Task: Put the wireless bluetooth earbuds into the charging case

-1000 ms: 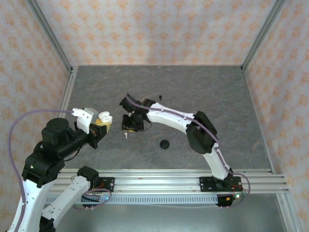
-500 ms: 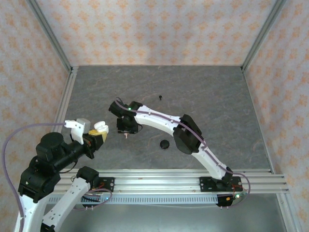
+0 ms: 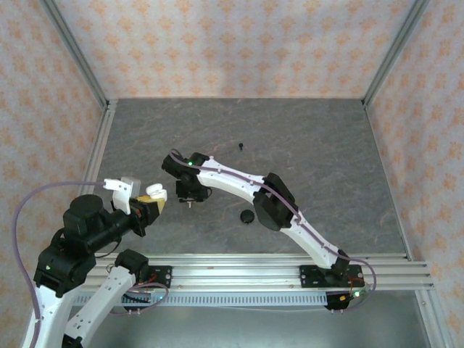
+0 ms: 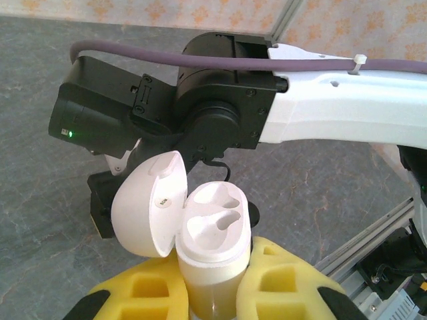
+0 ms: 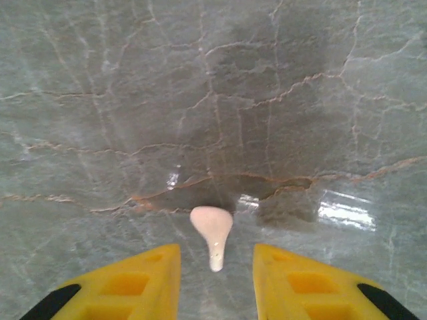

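- My left gripper (image 4: 213, 283) is closed narrow on the lower body of the white case (image 4: 213, 230). The yellow fingers (image 4: 143, 293) press it from both sides and hold it upright, clear of the table (image 5: 300, 100).
- The lid (image 4: 150, 200) is swung open and hangs to the left of my left fingers.
- Wells (image 4: 215, 215) in the case: 2 counted, both empty. Nothing is seated yet.
- My right gripper (image 5: 215, 261) is just to the right of the case and points down at the table. Its fingers (image 5: 137, 277) stand partly open.
- A white earbud (image 5: 211, 225) sits between my right fingers with a gap on each side, so it is not pinched. Its bulb points away from the fingers and its stem toward them, and it seems to rest on the table.
- White earbuds counted: 1.
- A small black speck (image 3: 240, 146) lies beyond and to the right of my right fingers, well apart from them. It is probably a black earbud but too small to confirm. Count: 1.
- A black round piece (image 3: 248, 216) lies right of my right fingers, on the near side. I cannot tell whether it is an earbud or another case. Count: 1.
- Progress, as I judge it: case opened and presented, earbuds inserted 0.
- Left to do: close on the white earbud, carry it to the case, and seat it in a well.
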Available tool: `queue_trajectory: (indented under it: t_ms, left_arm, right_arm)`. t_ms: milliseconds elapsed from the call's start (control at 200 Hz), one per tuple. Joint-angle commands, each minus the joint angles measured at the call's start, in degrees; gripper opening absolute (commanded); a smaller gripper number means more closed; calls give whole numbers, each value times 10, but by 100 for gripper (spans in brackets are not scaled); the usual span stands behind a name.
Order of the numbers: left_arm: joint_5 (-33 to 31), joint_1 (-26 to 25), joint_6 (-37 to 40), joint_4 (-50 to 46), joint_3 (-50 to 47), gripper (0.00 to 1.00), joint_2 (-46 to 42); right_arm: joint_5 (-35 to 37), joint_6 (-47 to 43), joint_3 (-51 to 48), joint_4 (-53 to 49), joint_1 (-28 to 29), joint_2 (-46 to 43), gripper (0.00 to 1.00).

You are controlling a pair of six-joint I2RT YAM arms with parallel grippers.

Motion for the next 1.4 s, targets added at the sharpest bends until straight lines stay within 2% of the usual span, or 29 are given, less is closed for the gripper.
queue_trajectory:
  t_ms: [0, 175, 510, 696, 826, 1006, 1161, 1396]
  left_arm:
    - [8, 4, -8, 27, -7, 0, 9]
    - [5, 4, -7, 30, -7, 0, 18]
    - [5, 5, -3, 35, -9, 0, 38]
    - [5, 4, -2, 35, -8, 0, 45]
    - [5, 4, 0, 35, -6, 0, 50]
    - [8, 4, 5, 31, 1, 0, 58]
    - [9, 5, 5, 31, 1, 0, 61]
    - [10, 4, 5, 34, -2, 0, 60]
  right_arm:
    - [5, -13, 19, -24, -7, 14, 31]
    - [-1, -21, 32, -33, -8, 25, 28]
    - [-16, -35, 53, -50, -13, 41, 27]
    - [-12, -32, 58, -67, -15, 36, 37]
    - [-19, -21, 54, -67, -15, 36, 38]
    - [-37, -7, 45, -62, -15, 38, 35]
    - [-49, -2, 39, -56, -15, 40, 26]
    - [-59, -8, 44, -52, -17, 39, 18]
